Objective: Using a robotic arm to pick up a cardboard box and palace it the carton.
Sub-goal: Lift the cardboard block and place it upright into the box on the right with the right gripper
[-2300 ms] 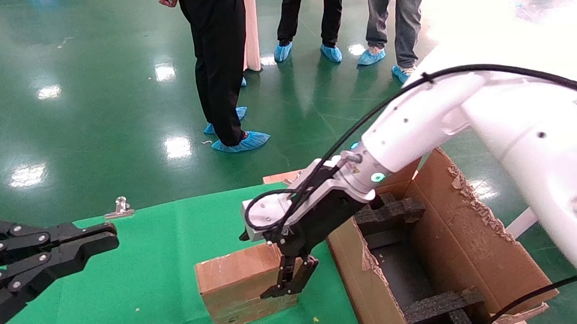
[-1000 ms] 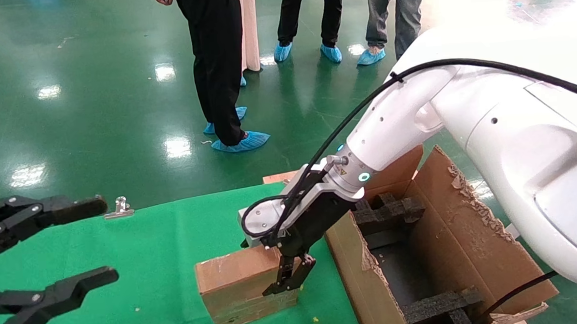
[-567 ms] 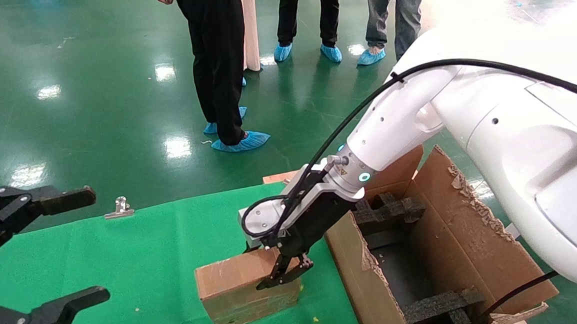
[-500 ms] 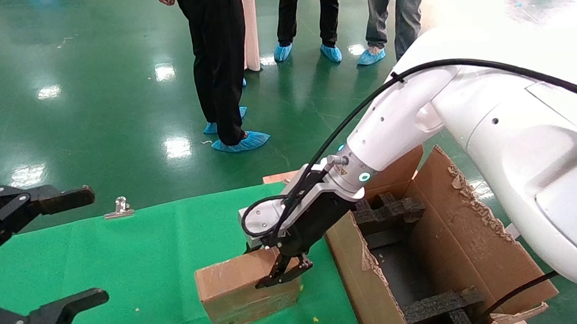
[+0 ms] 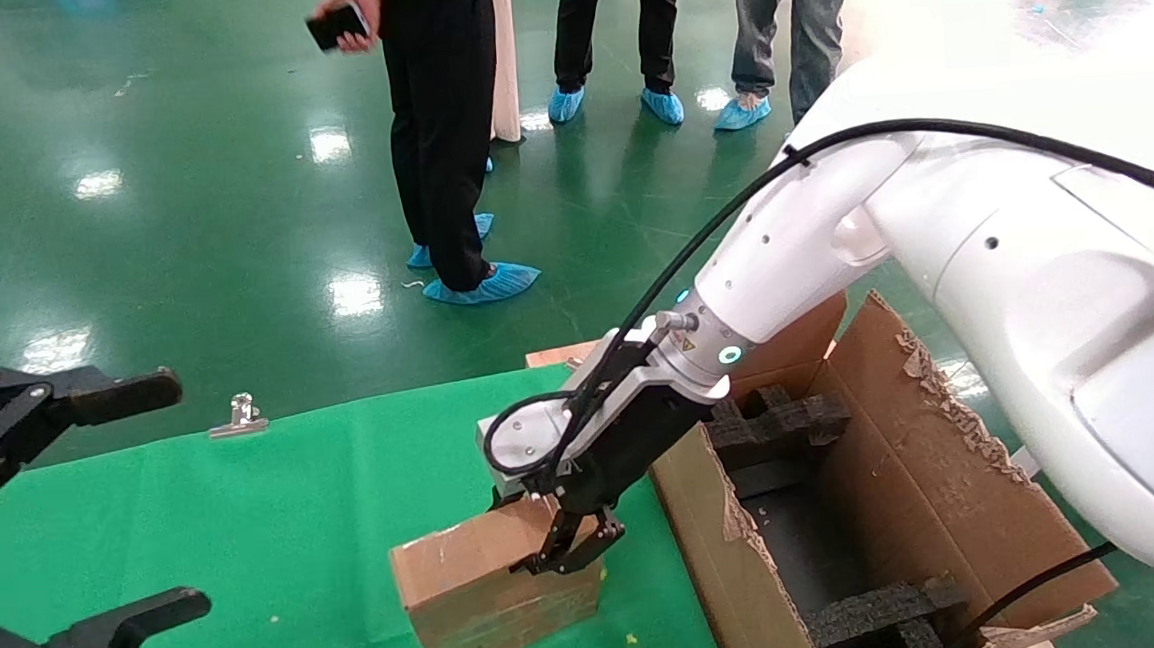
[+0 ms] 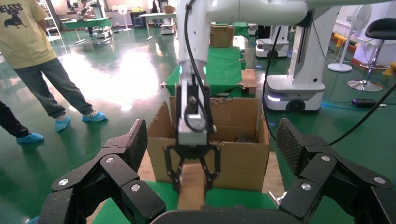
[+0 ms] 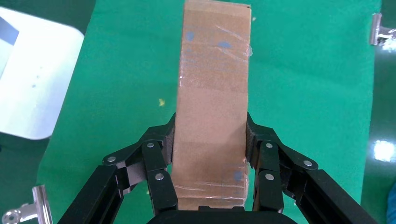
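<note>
So the grab part looks done: the right pincer (image 5: 563, 553) on the white arm (image 5: 832, 228) is clamped around the small box (image 5: 483, 585), which sits on its edge on the green cloth (image 5: 279, 523). The big carton (image 5: 931, 453) is just beside the pincer, so lift and drop-in remain. The left pincer (image 5: 88, 514) hangs spread wide, well apart.

The head view looks forward and down from above the green bench (image 5: 277, 503), taking both arms and the floor behind. The left wrist view looks level across the bench, between its own claw fingers (image 6: 116, 172), toward the right claw (image 6: 192, 164) and the carton (image 6: 233, 154). The right wrist view looks close, straight down on the cardboard box (image 7: 212, 93). All three views share this box.
</note>
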